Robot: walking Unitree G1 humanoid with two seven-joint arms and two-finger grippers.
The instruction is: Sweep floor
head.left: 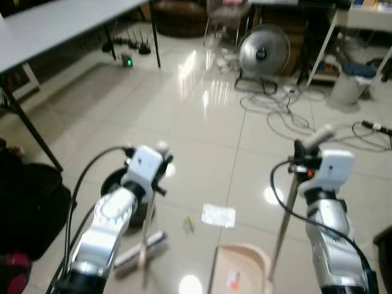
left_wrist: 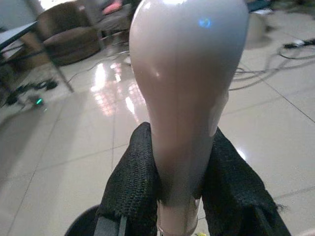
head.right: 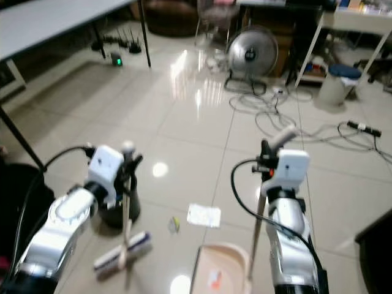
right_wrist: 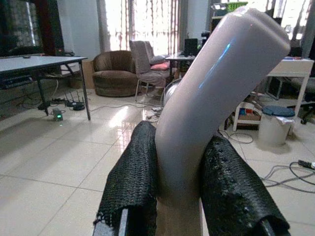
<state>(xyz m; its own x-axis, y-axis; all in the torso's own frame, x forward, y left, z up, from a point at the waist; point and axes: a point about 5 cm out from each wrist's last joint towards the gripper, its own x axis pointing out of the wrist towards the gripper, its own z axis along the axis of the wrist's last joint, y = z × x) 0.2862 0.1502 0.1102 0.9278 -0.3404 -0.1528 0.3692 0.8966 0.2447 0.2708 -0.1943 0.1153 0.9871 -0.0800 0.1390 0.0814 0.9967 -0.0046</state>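
The left gripper [left_wrist: 179, 191] has its fingers closed round the broom handle [left_wrist: 189, 93], with the broom head [head.right: 122, 251] on the tiled floor [head.left: 202, 122] just beside the debris. The right gripper [right_wrist: 179, 191] clamps the dustpan handle [right_wrist: 216, 88]; the dustpan [head.left: 242, 266] rests near a white paper scrap [head.left: 218, 215] and a small yellowish bit [head.left: 188, 225]. Both scraps lie outside the pan, so approx. all the sweeping is left, though something orange is already in the pan.
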